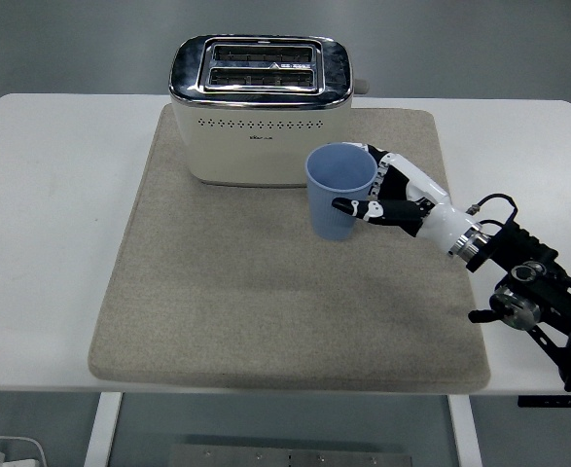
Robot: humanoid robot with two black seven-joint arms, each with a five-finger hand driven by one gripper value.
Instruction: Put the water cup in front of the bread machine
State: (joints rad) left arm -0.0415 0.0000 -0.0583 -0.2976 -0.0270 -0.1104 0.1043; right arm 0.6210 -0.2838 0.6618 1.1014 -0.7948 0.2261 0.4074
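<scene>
One cream and silver metal bread machine (260, 110) up and left of the right hand (394, 198), one grey felt mat (285, 292) under it, hand gripping one blue plastic cup (339, 191), nothing between them

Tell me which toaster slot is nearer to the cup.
The front slot, on the side facing the blue cup that the right hand holds; the rear slot lies behind it.
</scene>
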